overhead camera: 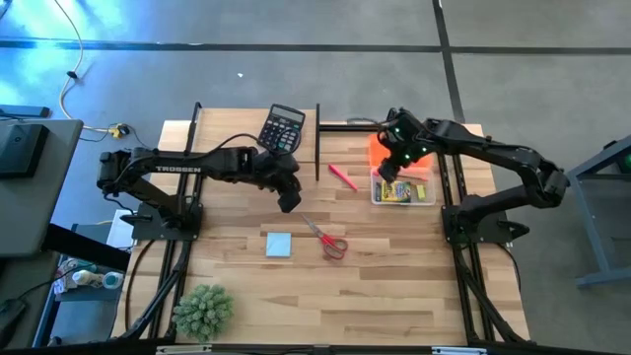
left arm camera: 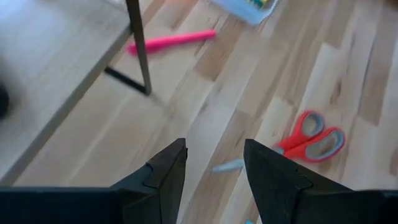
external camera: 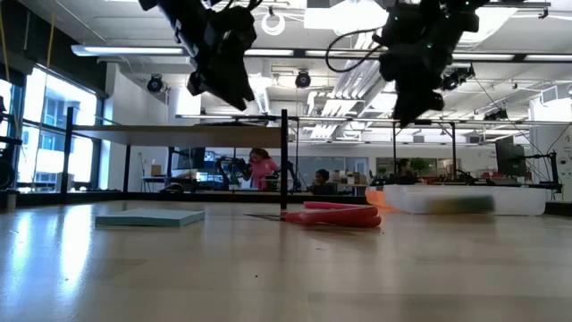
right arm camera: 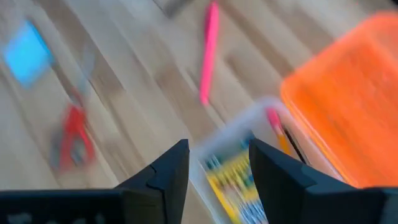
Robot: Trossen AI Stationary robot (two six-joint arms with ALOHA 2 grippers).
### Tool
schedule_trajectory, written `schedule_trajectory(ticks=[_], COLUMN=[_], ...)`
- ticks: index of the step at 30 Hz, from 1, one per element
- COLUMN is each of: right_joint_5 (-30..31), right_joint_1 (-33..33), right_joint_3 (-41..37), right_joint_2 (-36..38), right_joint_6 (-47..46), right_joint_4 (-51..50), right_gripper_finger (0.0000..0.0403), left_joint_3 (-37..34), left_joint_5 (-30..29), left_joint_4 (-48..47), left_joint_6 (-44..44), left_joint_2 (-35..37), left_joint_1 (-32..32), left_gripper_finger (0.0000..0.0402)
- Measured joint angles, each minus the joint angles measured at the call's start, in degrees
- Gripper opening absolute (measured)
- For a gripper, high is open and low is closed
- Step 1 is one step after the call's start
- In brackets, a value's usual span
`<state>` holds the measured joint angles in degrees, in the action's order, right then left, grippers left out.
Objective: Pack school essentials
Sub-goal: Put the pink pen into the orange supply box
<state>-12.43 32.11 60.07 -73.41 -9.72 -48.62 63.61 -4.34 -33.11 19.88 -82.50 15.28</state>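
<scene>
The right gripper hangs with its two dark fingers parted and nothing between them, directly above the clear plastic box near the worktop's right edge. The yellow crayon box lies inside that box with a pencil or two beside it, and the translucent orange lid rests against the box's far side. From this gripper the slim pink-red marker lies just off the box's left side, toward the middle of the worktop, its long axis slanting from far-left to near-right.

The left gripper is raised over the middle of the worktop, fingers also apart and empty. The red-handled scissors lie just past it toward the near edge, blades pointing back toward it and handles nearer the front. The pale blue square note pad sits just left of the scissors.

By my reckoning the right arm is nearer the marker, the left nearer the scissors and pad. A thin black upright post stands just far-left of the marker and could hamper a reach from the left. The black calculator rests at the far edge, and the spiky green plant sits by the near-left corner.
</scene>
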Motion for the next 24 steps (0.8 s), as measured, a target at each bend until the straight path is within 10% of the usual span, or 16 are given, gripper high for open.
schedule_trajectory(ticks=[11,24], right_joint_5=[2.4,13.1], right_joint_1=[-8.2,-10.8], right_joint_3=[0.0,10.5], right_joint_2=[0.0,-4.4], right_joint_6=[-2.2,3.6], right_joint_4=[19.6,14.2], right_gripper_finger=[0.0158,0.0158], left_joint_3=[-6.7,-12.2], left_joint_5=[-1.8,2.6], left_joint_4=[-2.0,-1.8], left_joint_6=[5.3,1.9], left_joint_2=[0.0,0.6], left_joint_1=[-4.9,-3.1], left_gripper_finger=[0.0154,0.0148])
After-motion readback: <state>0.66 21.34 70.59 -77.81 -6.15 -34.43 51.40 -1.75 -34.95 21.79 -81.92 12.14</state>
